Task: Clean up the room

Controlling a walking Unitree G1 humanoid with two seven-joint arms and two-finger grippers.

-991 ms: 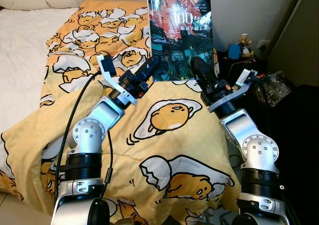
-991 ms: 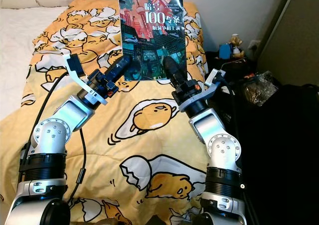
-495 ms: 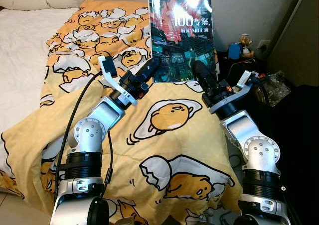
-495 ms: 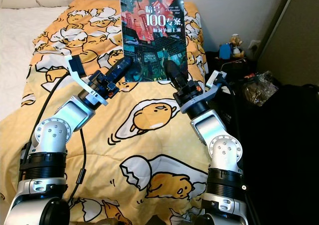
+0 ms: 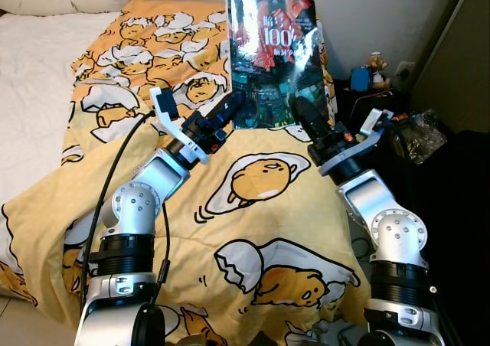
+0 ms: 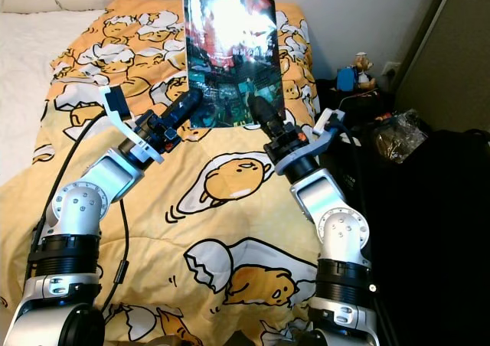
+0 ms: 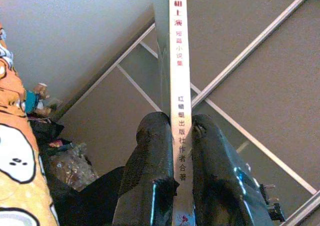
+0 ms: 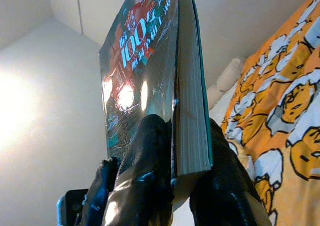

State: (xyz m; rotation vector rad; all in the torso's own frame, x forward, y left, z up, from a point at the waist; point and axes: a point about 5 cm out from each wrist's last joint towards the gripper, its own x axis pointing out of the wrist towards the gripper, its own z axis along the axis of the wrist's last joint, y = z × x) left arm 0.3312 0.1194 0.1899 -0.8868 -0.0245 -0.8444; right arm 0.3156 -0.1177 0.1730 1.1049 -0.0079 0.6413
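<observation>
Soft yellow egg-print blanket [image 5: 260,208] across bed. Glossy rectangular book [image 5: 272,55] held upright, long axis vertical, cover facing near. Left gripper [image 5: 230,107] fingers and right gripper [image 5: 302,109] fingers clamped on lower corners.

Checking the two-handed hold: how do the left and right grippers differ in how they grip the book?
The left gripper clamps the spine edge of the book, printed lettering showing between its fingers. The right gripper clamps the opposite, page edge, bare paper showing. The left reaches from the book's lower left corner, the right from its lower right. Both are shut on it, holding it upright above the blanket.

Both eye views look down from the head over the bed [image 5: 46,70]; each wrist view sights closely along its pincer at the shared book [image 5: 272,63].
</observation>
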